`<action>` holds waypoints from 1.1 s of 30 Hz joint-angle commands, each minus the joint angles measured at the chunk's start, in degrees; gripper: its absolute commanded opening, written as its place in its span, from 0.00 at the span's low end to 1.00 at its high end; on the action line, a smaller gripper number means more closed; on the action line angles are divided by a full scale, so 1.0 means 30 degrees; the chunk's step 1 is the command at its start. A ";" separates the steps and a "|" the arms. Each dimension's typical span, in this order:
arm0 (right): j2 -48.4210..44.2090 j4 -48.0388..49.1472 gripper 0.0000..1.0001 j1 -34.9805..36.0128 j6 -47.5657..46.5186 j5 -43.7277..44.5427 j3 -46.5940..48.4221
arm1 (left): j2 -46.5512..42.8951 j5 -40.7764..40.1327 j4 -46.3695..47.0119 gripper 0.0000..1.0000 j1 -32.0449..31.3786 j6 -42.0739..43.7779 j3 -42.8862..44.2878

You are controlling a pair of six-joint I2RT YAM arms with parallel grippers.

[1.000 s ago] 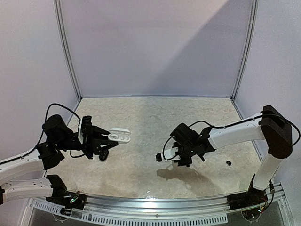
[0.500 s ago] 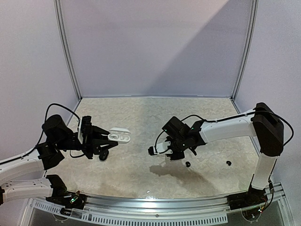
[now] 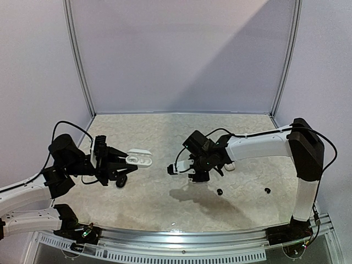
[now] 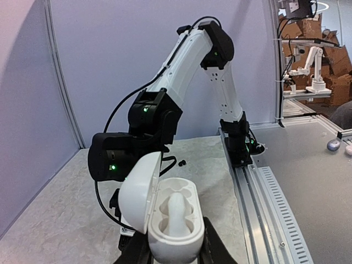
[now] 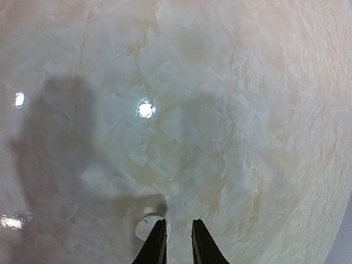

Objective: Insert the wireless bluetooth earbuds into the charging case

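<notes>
An open white charging case (image 3: 141,159) (image 4: 175,223) is held above the table with my left gripper (image 3: 130,163) (image 4: 171,248) shut on its lower body, its lid (image 4: 138,195) swung to the back. My right gripper (image 3: 176,170) (image 5: 179,223) hangs just right of the case, slightly open and empty above a white earbud (image 3: 171,171). In the right wrist view that earbud (image 5: 144,227) peeks out beside the left finger, and the jaws stand narrowly apart. Two black earbuds (image 3: 219,191) (image 3: 267,190) lie on the table. One black earbud (image 4: 181,163) shows in the left wrist view.
A small white object (image 3: 229,165) lies behind the right forearm. The marbled table (image 3: 165,203) is walled by panels at the back and both sides. A metal rail (image 3: 181,242) runs along the near edge. The right arm (image 4: 181,71) fills the middle of the left wrist view.
My right gripper has moved leftward and away from the near edge, closer to the case. A black earbud it covered now shows on the table. The left arm has stayed still.
</notes>
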 commanded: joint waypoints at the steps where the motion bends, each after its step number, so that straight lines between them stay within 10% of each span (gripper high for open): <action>1: -0.0128 -0.1168 0.17 -0.0971 0.1418 -0.1081 0.0947 | -0.0199 -0.0058 -0.0473 0.00 0.0117 0.0142 0.0184; 33: 0.1245 -0.5002 0.22 -0.1951 0.3103 -0.4625 0.1208 | -0.0087 -0.0084 -0.0456 0.00 0.0109 0.0213 0.0303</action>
